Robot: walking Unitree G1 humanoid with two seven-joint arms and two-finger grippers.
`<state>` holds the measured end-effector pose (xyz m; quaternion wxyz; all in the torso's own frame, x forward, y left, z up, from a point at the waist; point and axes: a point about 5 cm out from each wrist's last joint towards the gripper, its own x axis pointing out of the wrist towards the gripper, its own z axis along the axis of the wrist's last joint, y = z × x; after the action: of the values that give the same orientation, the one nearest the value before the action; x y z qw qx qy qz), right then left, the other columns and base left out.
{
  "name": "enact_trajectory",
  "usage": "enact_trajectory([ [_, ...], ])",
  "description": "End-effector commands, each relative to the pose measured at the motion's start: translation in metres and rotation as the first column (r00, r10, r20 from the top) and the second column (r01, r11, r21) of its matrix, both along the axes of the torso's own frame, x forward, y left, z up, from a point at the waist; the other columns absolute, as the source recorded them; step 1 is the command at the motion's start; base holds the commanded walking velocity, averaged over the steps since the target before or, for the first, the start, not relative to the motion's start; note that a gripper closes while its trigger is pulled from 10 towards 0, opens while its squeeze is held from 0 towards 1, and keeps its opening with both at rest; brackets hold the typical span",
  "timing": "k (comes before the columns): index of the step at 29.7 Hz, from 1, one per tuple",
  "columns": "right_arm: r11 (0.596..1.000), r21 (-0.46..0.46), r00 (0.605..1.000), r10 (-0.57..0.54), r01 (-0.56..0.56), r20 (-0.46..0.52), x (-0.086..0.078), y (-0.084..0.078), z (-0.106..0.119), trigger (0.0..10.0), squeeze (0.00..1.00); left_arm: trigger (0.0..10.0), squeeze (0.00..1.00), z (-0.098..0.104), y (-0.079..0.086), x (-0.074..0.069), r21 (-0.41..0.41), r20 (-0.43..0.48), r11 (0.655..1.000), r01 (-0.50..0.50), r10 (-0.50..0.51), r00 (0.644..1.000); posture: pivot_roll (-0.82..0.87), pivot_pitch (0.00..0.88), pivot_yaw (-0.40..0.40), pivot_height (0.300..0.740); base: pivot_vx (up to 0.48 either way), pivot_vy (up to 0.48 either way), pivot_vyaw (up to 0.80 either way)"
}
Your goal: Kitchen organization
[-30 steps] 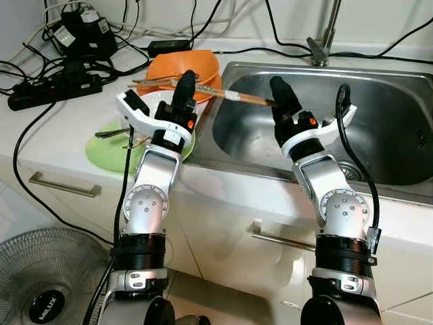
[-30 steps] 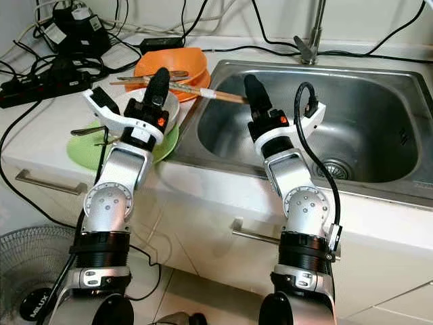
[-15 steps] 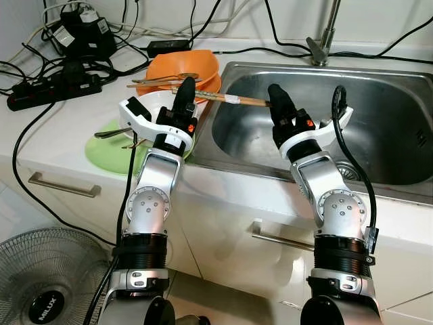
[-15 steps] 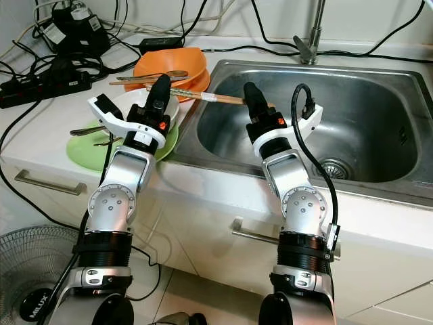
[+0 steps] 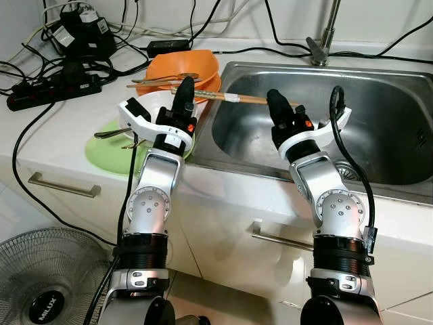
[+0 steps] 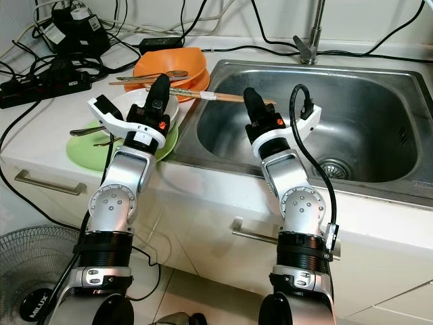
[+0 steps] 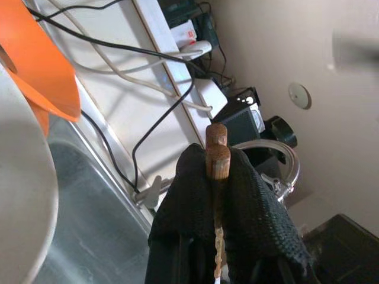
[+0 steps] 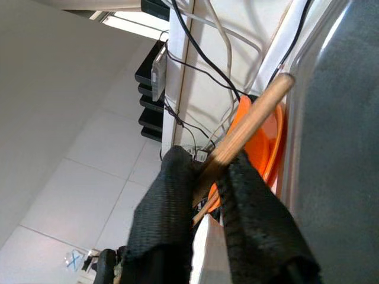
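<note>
The chopsticks (image 5: 223,96) span the sink's (image 5: 379,88) left rim, above the orange bowl (image 5: 183,66) and the open basin. The left gripper (image 7: 217,177) is clamped on one end over the white bowl (image 5: 145,108); the right gripper (image 8: 204,177) pinches the other end over the basin.

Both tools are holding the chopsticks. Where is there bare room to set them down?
The sink basin floor is bare between the right tool and the drain. The counter strip in front of the green plate is free too. It is crowded around the orange bowls, the white bowl and the cables and power strip. The left tool and the right both grip the chopsticks.
</note>
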<state>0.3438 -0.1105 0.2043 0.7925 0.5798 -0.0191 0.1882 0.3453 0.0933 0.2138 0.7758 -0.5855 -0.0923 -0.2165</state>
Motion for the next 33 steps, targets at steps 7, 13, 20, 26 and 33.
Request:
enact_trajectory([
  [7,0.991,0.075,0.992,0.102,-0.107,0.069,-0.002,0.039,0.022,0.0,0.0,0.0,0.0,-0.004,-0.053,-0.01,-0.087,-0.055,0.984,0.157,-0.162,0.985,-0.1,0.063,0.139,0.74,0.0,0.0,0.0],
  [13,0.996,0.067,0.996,0.063,-0.067,0.06,0.0,0.035,0.022,0.0,0.0,0.0,0.0,-0.008,-0.054,-0.013,-0.026,-0.065,0.979,0.2,-0.201,0.977,-0.09,0.06,0.138,0.74,0.0,0.0,0.0],
  [20,0.999,0.047,0.999,0.011,-0.013,0.044,0.004,0.031,0.022,0.0,0.0,10.0,1.0,-0.013,-0.047,-0.009,0.21,-0.082,0.962,0.173,-0.159,0.984,-0.08,0.055,0.137,0.74,0.0,0.0,0.0],
  [26,0.999,0.021,0.999,-0.036,0.036,0.023,0.008,0.026,0.018,0.0,0.0,10.0,1.0,-0.007,-0.034,-0.007,0.31,-0.045,0.942,0.126,-0.118,0.992,-0.07,0.054,0.136,0.74,0.0,0.0,0.0],
  [33,0.996,-0.014,0.996,-0.093,0.093,0.003,0.013,0.018,0.013,0.0,0.0,10.0,1.0,0.01,-0.024,-0.015,0.552,0.114,0.834,-0.021,-0.05,0.992,-0.06,0.054,0.133,0.74,0.0,0.0,0.0],
])
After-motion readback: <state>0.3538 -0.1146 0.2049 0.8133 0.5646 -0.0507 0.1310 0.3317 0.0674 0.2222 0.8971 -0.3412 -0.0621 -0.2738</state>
